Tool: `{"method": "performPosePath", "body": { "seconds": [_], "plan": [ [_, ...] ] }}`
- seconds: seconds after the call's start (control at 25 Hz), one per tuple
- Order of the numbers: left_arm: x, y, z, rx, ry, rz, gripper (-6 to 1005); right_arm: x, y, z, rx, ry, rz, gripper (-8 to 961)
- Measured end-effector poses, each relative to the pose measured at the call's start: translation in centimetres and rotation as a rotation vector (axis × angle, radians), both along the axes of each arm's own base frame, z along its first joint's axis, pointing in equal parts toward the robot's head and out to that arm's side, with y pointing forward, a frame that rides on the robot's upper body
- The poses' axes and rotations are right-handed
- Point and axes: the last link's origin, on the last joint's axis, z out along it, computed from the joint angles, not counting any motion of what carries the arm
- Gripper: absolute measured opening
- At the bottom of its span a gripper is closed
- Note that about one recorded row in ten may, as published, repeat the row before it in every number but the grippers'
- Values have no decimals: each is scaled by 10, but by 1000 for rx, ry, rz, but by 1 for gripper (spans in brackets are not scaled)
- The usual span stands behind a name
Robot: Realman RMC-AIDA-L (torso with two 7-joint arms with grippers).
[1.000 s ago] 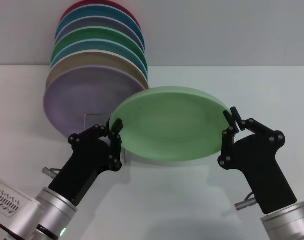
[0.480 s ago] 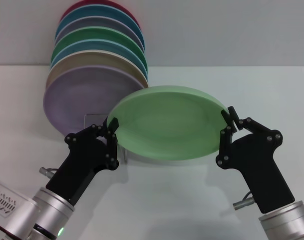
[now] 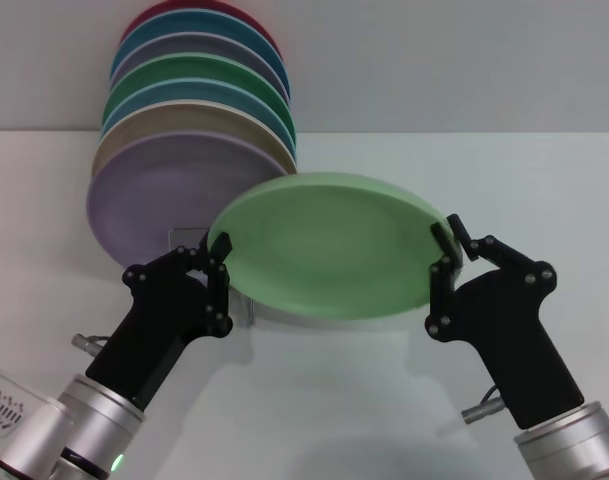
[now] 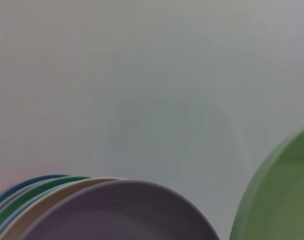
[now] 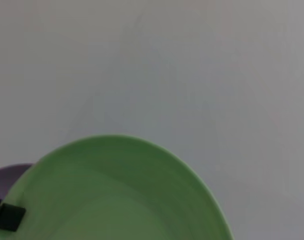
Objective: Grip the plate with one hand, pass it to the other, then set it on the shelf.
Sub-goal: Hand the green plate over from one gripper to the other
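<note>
The clear acrylic shelf [image 3: 189,238] carries a row of coloured plates [image 3: 189,150]. Before it, the round pale mint-green plate [image 3: 329,245] hangs over the white table [image 3: 384,400], the left gripper [image 3: 216,262] and right gripper [image 3: 446,250] each clenched on its rim.

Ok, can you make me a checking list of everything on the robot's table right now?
Surface: white table, bare in front.
Job's things: mint-green plate held in the air, tilted; clear shelf mostly hidden behind it.
Clutter: stack of colored plates leaning at the back, lavender plate in front.
Grippers: left claw at the plate's left rim; right claw shut on its right rim.
Cables: small plug on the right wrist, another on the left.
Surroundings: plain grey wall.
</note>
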Motion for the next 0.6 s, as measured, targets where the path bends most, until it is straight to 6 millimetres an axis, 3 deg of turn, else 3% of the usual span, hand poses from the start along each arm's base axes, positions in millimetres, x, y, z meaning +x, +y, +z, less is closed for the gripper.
{"method": "performPosePath", "body": {
  "seconds": [0.32, 0.6],
  "plan": [
    [-4, -1, 6, 33, -14, 17, 45, 0, -4, 2, 6, 23, -8, 85],
    [-10, -7, 17, 88, -38, 24, 51, 0, -15, 10, 34, 92, 19, 334]
  ]
}}
